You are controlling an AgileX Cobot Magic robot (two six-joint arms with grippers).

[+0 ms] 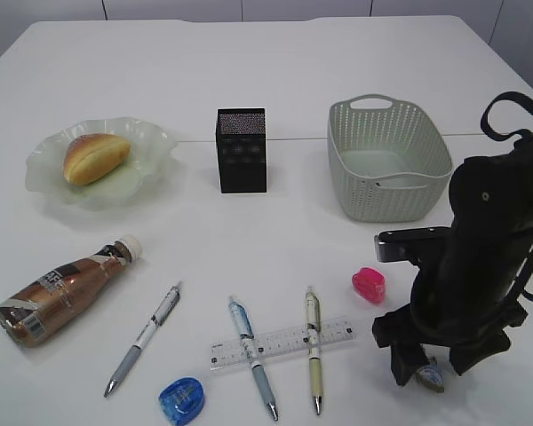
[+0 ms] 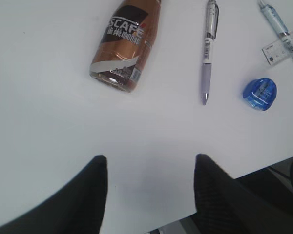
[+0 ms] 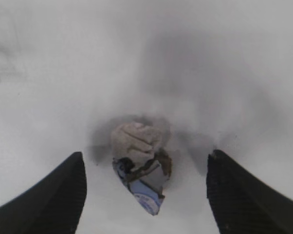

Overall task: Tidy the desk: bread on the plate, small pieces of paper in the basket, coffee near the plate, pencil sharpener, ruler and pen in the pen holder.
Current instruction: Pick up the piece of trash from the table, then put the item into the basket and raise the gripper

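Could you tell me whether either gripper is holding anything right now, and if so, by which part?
Nothing is held. The right gripper stands open around a crumpled paper ball on the desk, fingers clear of it. The left gripper is open over bare desk.

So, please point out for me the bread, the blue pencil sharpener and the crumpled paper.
bread (image 1: 95, 157), exterior view, middle of its golden crust.
blue pencil sharpener (image 2: 260, 93), left wrist view, centre of its top face.
crumpled paper (image 3: 139, 163), right wrist view, middle of the ball.
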